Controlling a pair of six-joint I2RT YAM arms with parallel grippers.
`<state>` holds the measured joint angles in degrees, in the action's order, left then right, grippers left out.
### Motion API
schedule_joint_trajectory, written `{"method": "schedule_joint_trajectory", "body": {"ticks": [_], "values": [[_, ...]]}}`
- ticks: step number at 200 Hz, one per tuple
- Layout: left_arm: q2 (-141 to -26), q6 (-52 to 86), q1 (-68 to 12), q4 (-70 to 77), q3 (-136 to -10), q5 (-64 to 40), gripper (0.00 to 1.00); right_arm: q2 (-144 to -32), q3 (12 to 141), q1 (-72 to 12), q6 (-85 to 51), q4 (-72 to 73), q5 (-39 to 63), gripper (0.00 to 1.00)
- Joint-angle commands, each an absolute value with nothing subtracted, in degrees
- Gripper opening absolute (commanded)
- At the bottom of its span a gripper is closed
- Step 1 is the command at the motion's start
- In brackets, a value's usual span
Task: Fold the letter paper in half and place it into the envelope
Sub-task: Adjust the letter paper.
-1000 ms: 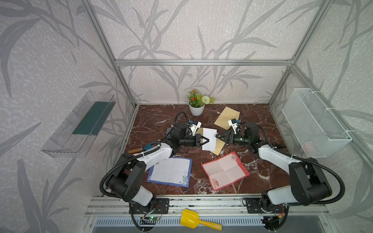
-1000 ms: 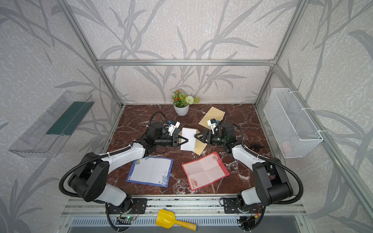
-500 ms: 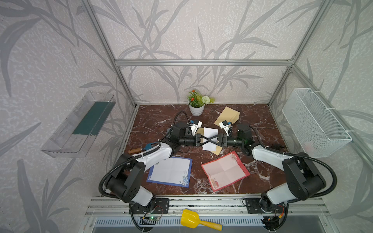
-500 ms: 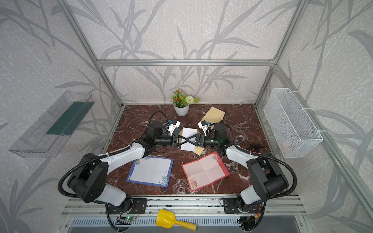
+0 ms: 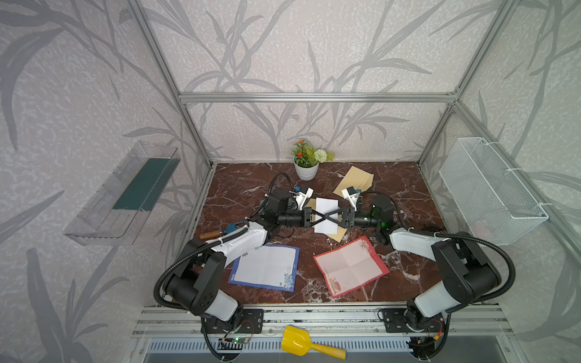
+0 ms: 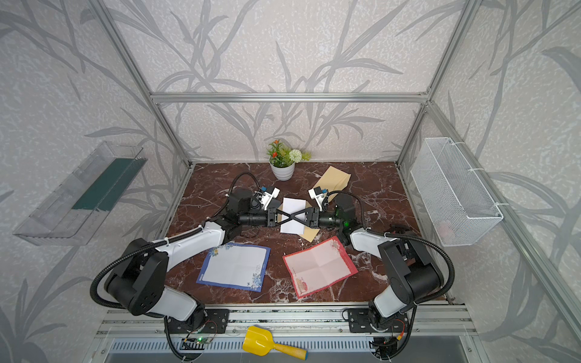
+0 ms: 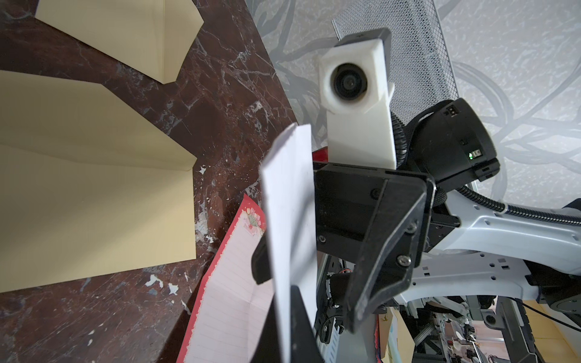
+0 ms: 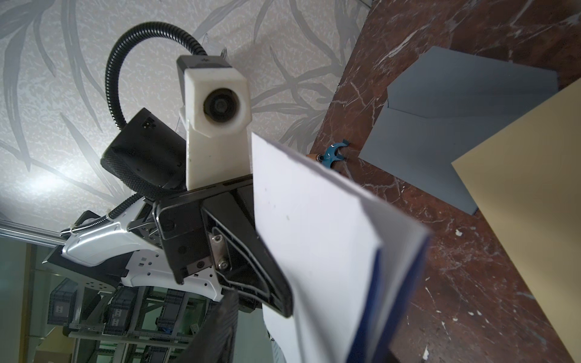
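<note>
1. We find the tabletop (image 5: 408, 179) glossy and polished, with the look of red-brown veined stone.
2. The letter paper (image 5: 327, 202) at centre is smooth, matt white paper. The envelope (image 5: 360, 179) at one o'clock is matt tan paper.
3. At three o'clock, the basket (image 5: 490, 188) is white-coated wire mesh.
4. At nine o'clock, the tray (image 5: 103, 217) is clear, glossy plastic.
5. At six o'clock, the scoop (image 5: 297, 342) is smooth yellow plastic.
6. We record the frame bars (image 5: 314, 97) as bare satin metal.

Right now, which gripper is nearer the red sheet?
Right. The right gripper hangs just beyond the far edge of the red sheet, astride the folded letter. The left gripper, shut on the letter, meets it tip to tip from the left, farther off.
</note>
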<state>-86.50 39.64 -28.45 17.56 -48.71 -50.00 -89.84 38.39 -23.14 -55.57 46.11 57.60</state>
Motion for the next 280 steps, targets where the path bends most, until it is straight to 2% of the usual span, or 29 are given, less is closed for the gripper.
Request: {"method": "schedule_joint_trajectory", "body": {"ticks": [1,46,103,143,230,254,267,280], "values": [[-85.07,39.18,-27.85,17.40,-50.60,-49.93,0.00,-86.27,38.32,-23.15,-52.55,43.11,58.32,0.48],[-85.79,39.55,-27.38,17.85,-50.95,-49.57,0.00,-82.21,39.34,-23.14,-46.55,31.40,56.41,0.43],[-86.46,39.73,-27.33,17.98,-51.15,-49.83,0.00,-82.27,39.95,-23.15,-46.31,30.17,56.06,0.24],[-86.86,39.65,-27.34,18.00,-51.26,-50.25,0.00,-81.83,40.42,-23.11,-45.52,28.32,55.20,0.18],[-88.40,38.32,-27.32,16.55,-51.84,-52.73,0.00,-83.32,43.28,-22.94,-45.26,24.68,51.30,0.19],[-88.38,36.87,-27.27,14.42,-52.18,-52.13,0.00,-83.50,43.59,-22.37,-45.45,22.72,49.64,0.09],[-88.41,36.10,-27.32,13.03,-52.37,-51.34,0.00,-83.03,43.96,-22.06,-44.80,19.92,48.32,0.00],[-88.57,34.99,-27.25,11.09,-52.89,-50.22,0.00,-82.24,44.78,-21.85,-42.90,15.43,46.33,0.00]]}}
